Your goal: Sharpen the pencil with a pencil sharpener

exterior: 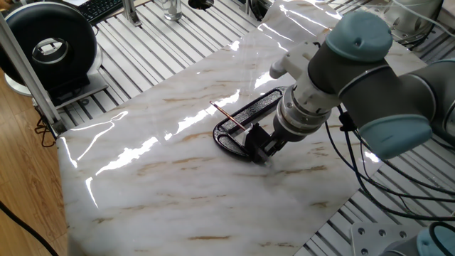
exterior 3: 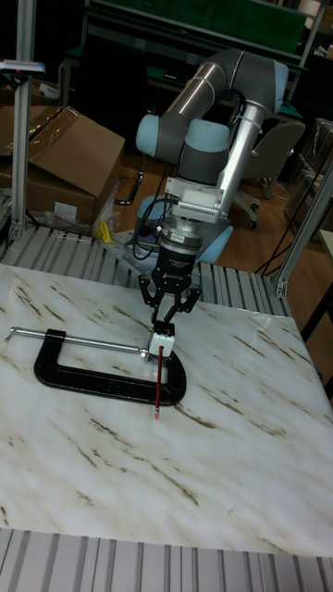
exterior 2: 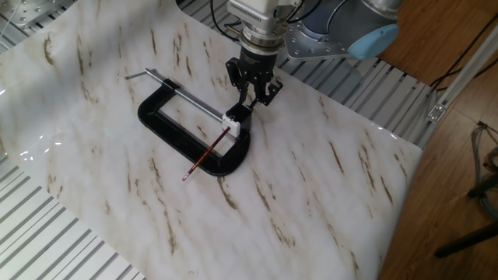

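A reddish-brown pencil (exterior 2: 207, 154) lies across the lower bar of a large black C-clamp (exterior 2: 167, 131). Its pale end points toward the board's near edge, and its other end enters a small white piece (exterior 2: 231, 122). Just behind that piece sits the black pencil sharpener (exterior 2: 242, 113). My gripper (exterior 2: 250, 101) comes down from above with its fingers drawn together on the sharpener. In the tall fixed view the gripper (exterior 3: 166, 322) stands right over the sharpener (exterior 3: 165, 335), with the pencil (exterior 3: 158, 384) running toward the camera. In one fixed view the gripper (exterior: 259, 148) hides the sharpener.
The clamp's silver threaded rod (exterior 2: 183, 91) runs to the left. Everything rests on a marble board (exterior 2: 327, 202) laid on a slatted metal table. A black round device (exterior: 50, 44) stands at the back left, beside an aluminium post. Cables (exterior: 370, 178) hang beside the arm.
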### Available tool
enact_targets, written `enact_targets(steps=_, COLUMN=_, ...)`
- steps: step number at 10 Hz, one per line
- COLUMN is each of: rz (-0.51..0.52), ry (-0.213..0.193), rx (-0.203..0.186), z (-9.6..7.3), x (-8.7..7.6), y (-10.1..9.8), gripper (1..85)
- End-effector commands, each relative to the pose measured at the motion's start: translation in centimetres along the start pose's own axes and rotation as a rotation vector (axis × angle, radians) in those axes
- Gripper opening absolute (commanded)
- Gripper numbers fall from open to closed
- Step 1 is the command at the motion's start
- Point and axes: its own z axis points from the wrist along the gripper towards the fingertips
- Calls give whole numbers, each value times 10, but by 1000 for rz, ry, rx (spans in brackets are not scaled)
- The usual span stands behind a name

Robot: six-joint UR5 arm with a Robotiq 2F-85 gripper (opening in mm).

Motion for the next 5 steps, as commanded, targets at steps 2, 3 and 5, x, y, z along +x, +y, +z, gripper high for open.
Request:
enact_targets(steps=2, rz=28, ry=-51, rx=-14, z=4, x=-9, y=0, gripper=307)
enact_targets(steps=3, rz=34, ry=-58, rx=-17, z=7, x=-11, y=0, gripper=307)
enact_targets(steps=5, rz=40, ry=-66, rx=-23, z=9, x=-13, y=1, gripper=307)
